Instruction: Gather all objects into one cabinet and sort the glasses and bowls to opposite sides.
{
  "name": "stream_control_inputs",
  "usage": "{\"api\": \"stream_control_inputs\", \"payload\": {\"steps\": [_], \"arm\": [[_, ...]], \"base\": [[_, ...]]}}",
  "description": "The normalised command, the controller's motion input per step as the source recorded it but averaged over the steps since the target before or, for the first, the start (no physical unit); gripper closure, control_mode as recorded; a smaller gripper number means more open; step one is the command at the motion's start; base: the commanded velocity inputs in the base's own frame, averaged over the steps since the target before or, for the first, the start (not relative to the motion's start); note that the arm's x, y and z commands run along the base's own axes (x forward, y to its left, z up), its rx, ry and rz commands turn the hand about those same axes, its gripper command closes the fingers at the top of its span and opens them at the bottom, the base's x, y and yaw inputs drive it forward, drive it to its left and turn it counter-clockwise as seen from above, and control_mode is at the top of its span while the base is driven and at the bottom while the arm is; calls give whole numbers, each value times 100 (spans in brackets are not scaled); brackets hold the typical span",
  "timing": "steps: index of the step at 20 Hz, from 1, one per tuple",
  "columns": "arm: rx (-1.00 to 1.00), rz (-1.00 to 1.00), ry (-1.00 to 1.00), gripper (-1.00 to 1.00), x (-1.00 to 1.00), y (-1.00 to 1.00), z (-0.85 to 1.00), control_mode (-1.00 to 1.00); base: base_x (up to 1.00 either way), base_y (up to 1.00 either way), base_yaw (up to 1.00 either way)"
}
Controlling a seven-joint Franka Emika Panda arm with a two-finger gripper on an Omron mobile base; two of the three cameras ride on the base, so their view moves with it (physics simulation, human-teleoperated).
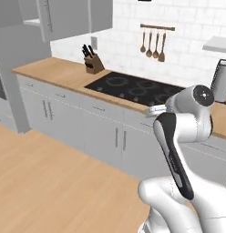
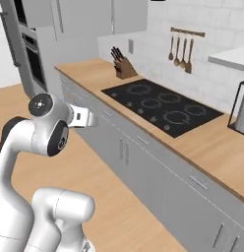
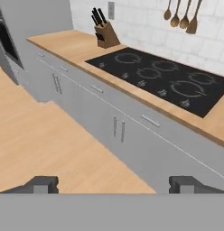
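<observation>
My gripper (image 3: 114, 185) is open, its two dark fingertips (image 3: 41, 184) standing wide apart with nothing between them. It hangs over the wooden floor in front of the base cabinets and points toward the counter. The hand juts from the folded arm (image 2: 83, 118). The cabinet (image 1: 64, 18) hangs on the wall at the upper left, with a flat grey door, a long vertical bar handle and a white shelf edge beside it. The glasses, the bowls and the other objects are out of view.
A black cooktop (image 3: 163, 79) is set into the wooden counter (image 3: 68, 45). A knife block (image 3: 106, 36) stands at its left, and wooden utensils (image 1: 153, 45) hang on the tiled wall. A built-in oven (image 2: 33, 54) stands far left. Grey base cabinets (image 3: 118, 131) front the floor.
</observation>
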Motion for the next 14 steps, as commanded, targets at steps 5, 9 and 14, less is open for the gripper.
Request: {"api": "stream_control_inputs", "payload": {"steps": [5, 9, 14], "arm": [[0, 0, 0, -100, 0, 0, 0, 100], [0, 0, 0, -100, 0, 0, 0, 100], [0, 0, 0, -100, 0, 0, 0, 100]], "base": [[28, 69, 3], [52, 77, -37], [54, 98, -43]]}}
